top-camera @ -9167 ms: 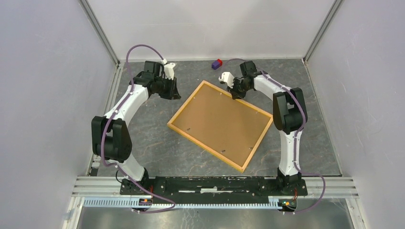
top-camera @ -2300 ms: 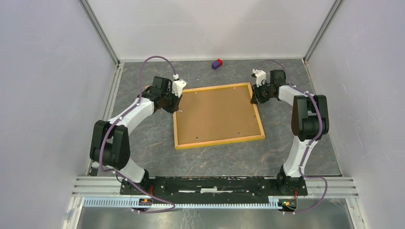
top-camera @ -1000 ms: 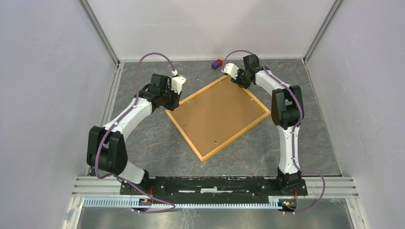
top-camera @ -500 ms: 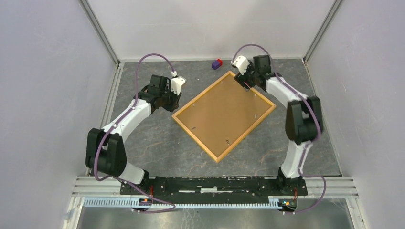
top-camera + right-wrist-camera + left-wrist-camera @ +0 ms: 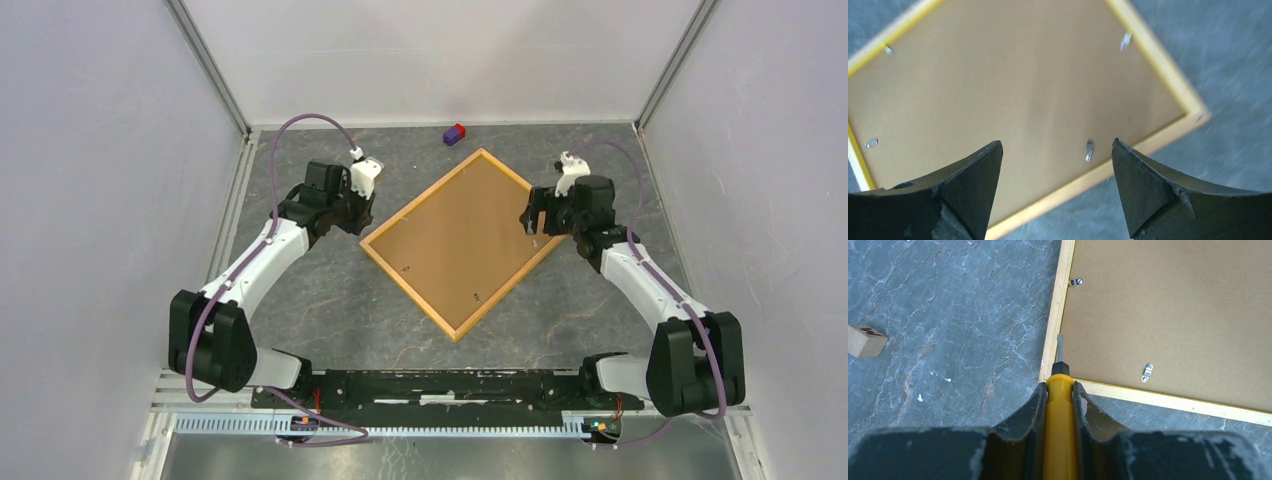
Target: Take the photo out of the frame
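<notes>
The frame (image 5: pixel 410 295) lies face down as a diamond on the grey table, its brown back panel (image 5: pixel 460 240) up. The photo is hidden beneath it. My left gripper (image 5: pixel 356 214) is shut on a yellow-handled screwdriver (image 5: pixel 1060 430). The screwdriver's metal tip (image 5: pixel 1060 342) points at the frame's yellow border (image 5: pixel 1054 325) near its left corner. My right gripper (image 5: pixel 533 213) hovers open above the frame's right edge. In the right wrist view a small metal clip (image 5: pixel 1089 149) shows between its spread fingers (image 5: pixel 973 185). More clips (image 5: pixel 1147 372) sit along the back panel's edges.
A small purple and red block (image 5: pixel 455 133) lies by the back wall, just beyond the frame's far corner. A wooden block (image 5: pixel 865 340) rests on the table left of the left gripper. White walls close in both sides and the back.
The right gripper let go of the frame's far corner, opened wide and swung back to the frame's right edge. The frame turned a little. The left gripper kept its hold on the screwdriver.
</notes>
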### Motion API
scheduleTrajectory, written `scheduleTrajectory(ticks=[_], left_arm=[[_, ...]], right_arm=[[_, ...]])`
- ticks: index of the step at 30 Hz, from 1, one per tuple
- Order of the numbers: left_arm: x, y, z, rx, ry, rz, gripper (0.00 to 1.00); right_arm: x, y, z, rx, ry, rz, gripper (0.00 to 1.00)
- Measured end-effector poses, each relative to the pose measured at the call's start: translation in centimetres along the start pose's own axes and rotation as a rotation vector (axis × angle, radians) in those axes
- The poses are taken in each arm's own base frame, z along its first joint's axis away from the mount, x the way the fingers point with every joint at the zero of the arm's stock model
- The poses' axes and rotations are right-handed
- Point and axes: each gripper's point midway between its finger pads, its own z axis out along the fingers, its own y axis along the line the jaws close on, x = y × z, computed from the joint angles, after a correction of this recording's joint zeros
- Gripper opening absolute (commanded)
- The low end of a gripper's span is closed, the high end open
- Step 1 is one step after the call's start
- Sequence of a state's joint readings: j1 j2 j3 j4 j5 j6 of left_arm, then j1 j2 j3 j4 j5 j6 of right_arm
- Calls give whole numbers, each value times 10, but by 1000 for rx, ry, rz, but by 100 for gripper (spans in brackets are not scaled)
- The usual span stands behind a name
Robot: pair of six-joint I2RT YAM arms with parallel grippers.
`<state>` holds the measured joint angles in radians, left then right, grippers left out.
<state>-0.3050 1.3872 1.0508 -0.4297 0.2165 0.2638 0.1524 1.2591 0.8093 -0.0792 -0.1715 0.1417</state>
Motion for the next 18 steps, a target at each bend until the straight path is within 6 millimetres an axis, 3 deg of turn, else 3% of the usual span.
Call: scheduleTrajectory(ticks=[5, 14, 18], left_arm=[[-2, -1, -5, -5, -19, 3, 2], [4, -2, -6, -8, -18, 2, 2], [4, -2, -5, -9, -17, 2, 2]], right_arm=[[68, -2, -1, 60, 182, 184, 88], [121, -4, -2, 158, 301, 313, 86], [142, -6, 5, 185, 364, 330, 78]])
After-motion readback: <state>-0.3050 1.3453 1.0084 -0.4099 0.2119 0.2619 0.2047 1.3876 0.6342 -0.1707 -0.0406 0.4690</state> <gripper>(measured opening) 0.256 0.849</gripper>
